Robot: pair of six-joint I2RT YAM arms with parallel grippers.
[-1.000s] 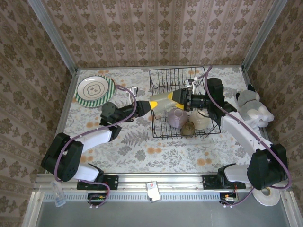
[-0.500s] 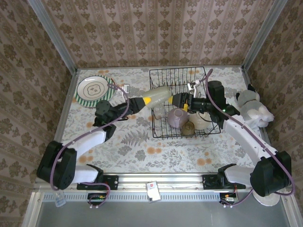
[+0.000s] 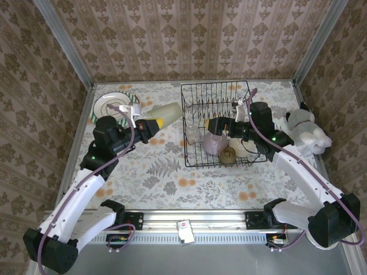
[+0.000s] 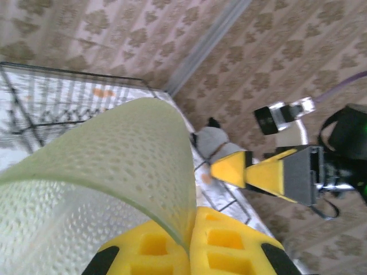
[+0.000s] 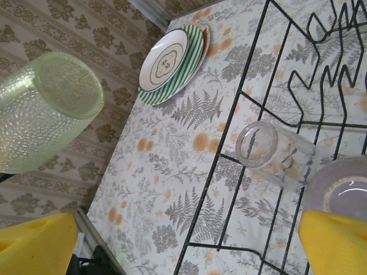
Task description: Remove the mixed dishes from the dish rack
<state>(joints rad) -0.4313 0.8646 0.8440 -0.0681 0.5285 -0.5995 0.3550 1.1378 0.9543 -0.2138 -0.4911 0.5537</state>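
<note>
My left gripper point(image 3: 155, 121) is shut on the rim of a pale green dimpled glass tumbler point(image 3: 166, 111), held in the air left of the black wire dish rack point(image 3: 243, 162). In the left wrist view the tumbler's wall point(image 4: 114, 172) is pinched between my yellow fingers point(image 4: 229, 240). My right gripper point(image 3: 210, 124) hangs open over the rack's left half, nothing between its fingers point(image 5: 335, 240). Under it a clear glass tumbler point(image 5: 275, 152) stands in the rack, next to a lilac bowl point(image 3: 214, 143) and a small amber cup point(image 3: 228, 154).
A green-striped plate point(image 3: 112, 105) lies on a reddish one at the table's far left corner. A white-grey soft toy point(image 3: 307, 129) sits right of the rack. Patterned walls close in the table on three sides.
My left arm has pulled back to the left, carrying the green tumbler from above the rack to beside it. The right gripper has shifted a little to the right over the rack and stays open.
</note>
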